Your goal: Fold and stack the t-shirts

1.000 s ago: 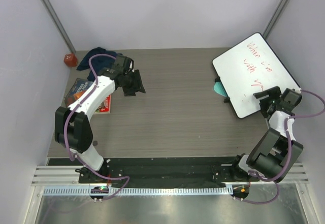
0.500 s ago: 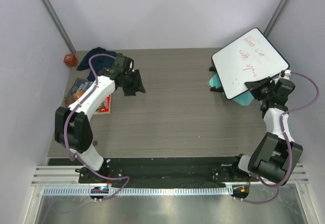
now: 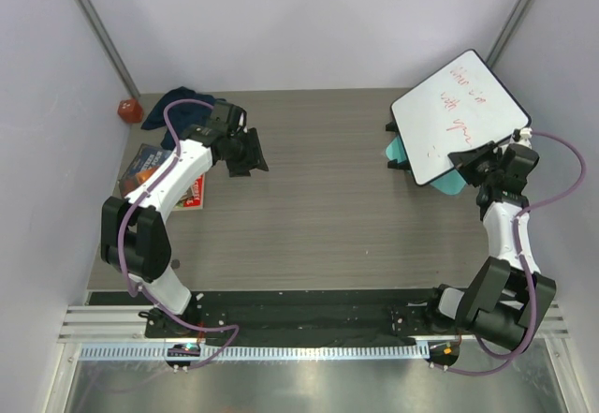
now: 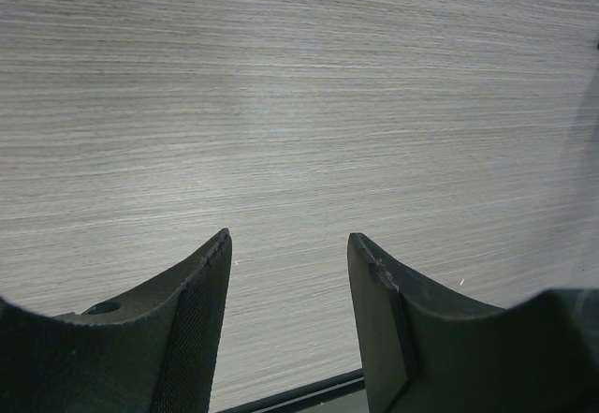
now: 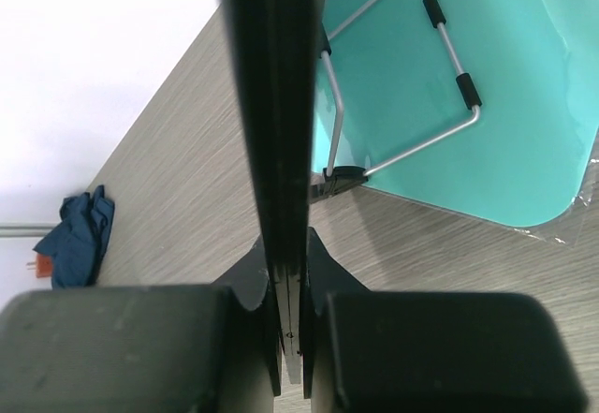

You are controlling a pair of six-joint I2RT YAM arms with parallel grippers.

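Top external view: the right pincer grips the near edge of the whiteboard, which is tilted above a teal board. Far left of the whiteboard, navy t-shirts lie crumpled at the back corner of the worktop, with a red object and a booklet nearby. The left pincer hangs open and empty.

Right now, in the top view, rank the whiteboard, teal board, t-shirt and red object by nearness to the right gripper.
1. Whiteboard, clamped in the right gripper.
2. Teal board, partly under it, right side.
3. T-shirt, crumpled at far left.
4. Red object, far-left corner.
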